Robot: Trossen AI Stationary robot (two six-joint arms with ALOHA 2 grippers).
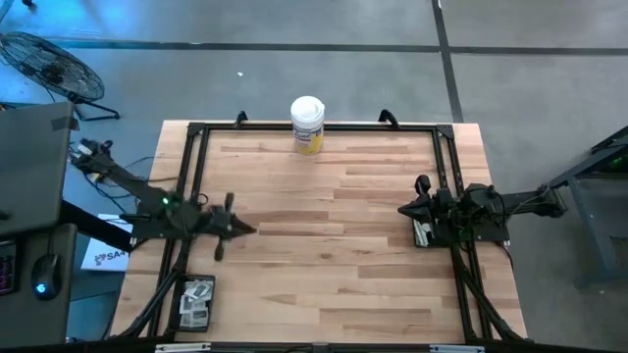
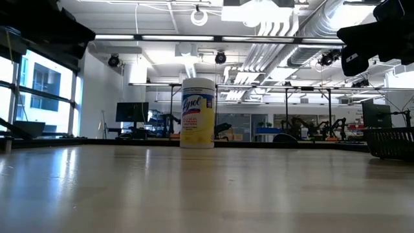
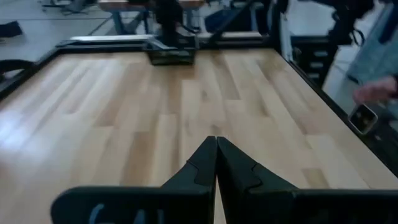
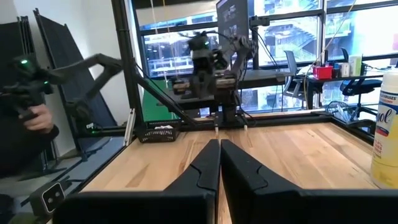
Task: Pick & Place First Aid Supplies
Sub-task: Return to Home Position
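Packets [image 1: 199, 291] are lying in the left bin [image 1: 181, 306]; none are showing on the table [image 1: 334, 255]. Left gripper [image 3: 216, 142] and right gripper [image 4: 219, 144], the latter by the right bin [image 1: 420, 235], are hovering clenched and empty. Sorting is looking finished.

Tall white canister [image 2: 197, 113] with a yellow label, standing at the table's far edge: the brand "Lysol" in dark slanted script at the top of the label, read from the low view. The smaller lines below it are not legible.

Right wrist view, same canister: "Lysol" again, cut off by the frame edge.

White flat item [image 1: 98, 257] on the floor by the table's left side: dark letters "SA", the rest hidden.

White flat packets [image 1: 196, 294] in a black bin [image 1: 181, 306]: marks too small to read.
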